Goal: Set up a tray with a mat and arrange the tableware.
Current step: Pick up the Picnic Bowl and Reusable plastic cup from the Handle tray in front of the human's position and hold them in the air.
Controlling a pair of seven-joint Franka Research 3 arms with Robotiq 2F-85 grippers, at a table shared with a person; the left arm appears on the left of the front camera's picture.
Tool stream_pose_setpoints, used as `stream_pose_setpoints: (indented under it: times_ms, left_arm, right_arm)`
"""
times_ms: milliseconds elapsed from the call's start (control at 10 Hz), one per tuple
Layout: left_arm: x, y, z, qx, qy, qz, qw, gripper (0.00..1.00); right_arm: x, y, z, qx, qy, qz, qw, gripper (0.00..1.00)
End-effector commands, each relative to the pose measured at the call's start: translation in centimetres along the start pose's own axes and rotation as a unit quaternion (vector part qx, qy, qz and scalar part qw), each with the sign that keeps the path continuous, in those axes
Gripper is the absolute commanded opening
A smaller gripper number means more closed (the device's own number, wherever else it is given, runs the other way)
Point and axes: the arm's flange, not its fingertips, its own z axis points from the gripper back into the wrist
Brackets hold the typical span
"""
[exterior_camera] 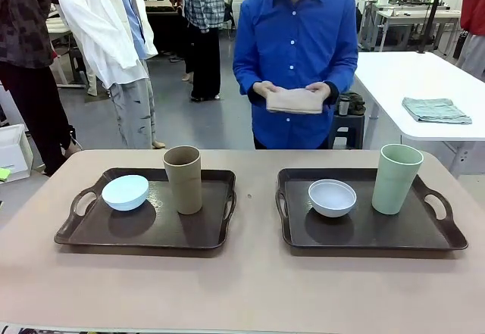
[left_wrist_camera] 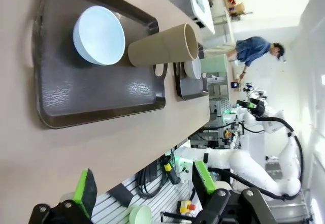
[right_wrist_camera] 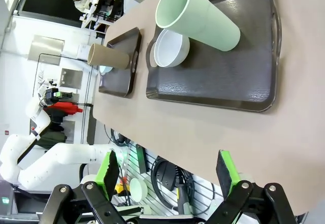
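A person (exterior_camera: 295,39) holds a folded mat (exterior_camera: 294,101) beyond the table (exterior_camera: 250,288).

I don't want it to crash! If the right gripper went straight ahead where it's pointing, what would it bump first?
Probably the bare table, just short of the nearer tray. The right gripper is open and empty. Depth is hard to judge, so it might reach that tray's rim.

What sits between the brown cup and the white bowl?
Front view: only the left tray's handle, a bare strip of table and the right tray's handle separate brown cup from white bowl.
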Motion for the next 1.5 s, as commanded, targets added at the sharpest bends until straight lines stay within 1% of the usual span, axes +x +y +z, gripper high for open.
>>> stream_pose_setpoints:
  times_ms: [0,1400]
  left_arm:
    - [0.12,-0.25,-0.03,-0.007,-0.005,0.008,1.0,1.0]
    - [0.12,-0.25,-0.03,-0.007,-0.005,0.008,1.0,1.0]
  right_arm:
    - [-0.02,-0.05,0.01,0.003,0.0,-0.002,1.0,1.0]
    - [-0.02,-0.05,0.01,0.003,0.0,-0.002,1.0,1.0]
